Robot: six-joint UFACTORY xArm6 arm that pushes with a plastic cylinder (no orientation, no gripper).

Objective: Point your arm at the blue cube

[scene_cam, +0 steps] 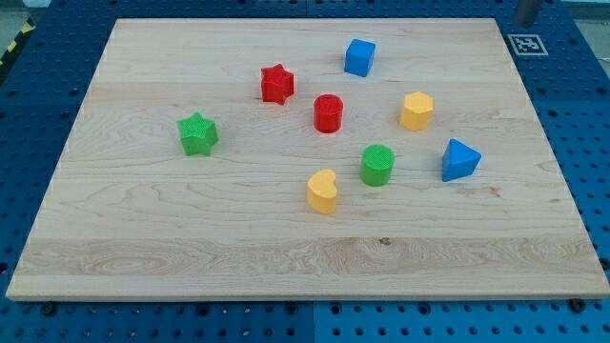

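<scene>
My tip was at the frame's top edge, on the right (no pincer state could be told). The blue plastic cube (359, 57) sat near the wooden bench's (191, 238) top edge.

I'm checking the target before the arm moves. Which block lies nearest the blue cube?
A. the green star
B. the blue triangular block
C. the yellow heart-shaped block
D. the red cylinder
D: the blue cube sits near the view's top, and the red cylinder just below-left is its closest neighbour. My tip is in view at the top right.
</scene>
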